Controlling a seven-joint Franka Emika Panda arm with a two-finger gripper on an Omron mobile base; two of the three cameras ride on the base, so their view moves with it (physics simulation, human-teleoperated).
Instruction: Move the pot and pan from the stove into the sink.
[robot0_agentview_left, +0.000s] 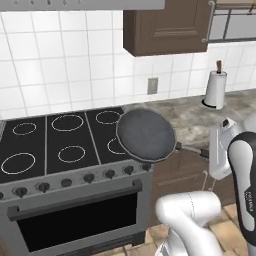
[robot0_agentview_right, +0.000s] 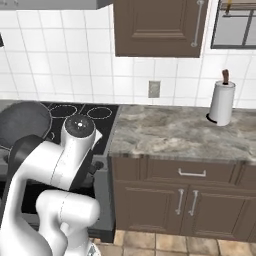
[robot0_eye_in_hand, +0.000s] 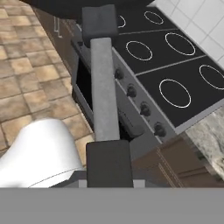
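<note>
The dark pan (robot0_agentview_left: 145, 134) is seen lifted clear of the black cooktop (robot0_agentview_left: 60, 142), tilted so that its open inside faces the left base camera, over the stove's right edge beside the grey stone counter (robot0_agentview_left: 197, 120). Its long grey handle (robot0_eye_in_hand: 103, 87) runs up the middle of the hand view, and the gripper (robot0_eye_in_hand: 107, 164) is closed narrowly around the near end of that handle. The carrying step for the pan is judged to be in hand. The stove top is seen bare of cookware; where the pot stands cannot be told from these views. Next, the pan would have to be swung or driven rightward along the counter, past the paper towel roll (robot0_agentview_left: 216, 89), probably with the base moved, and the pan levelled before release.
</note>
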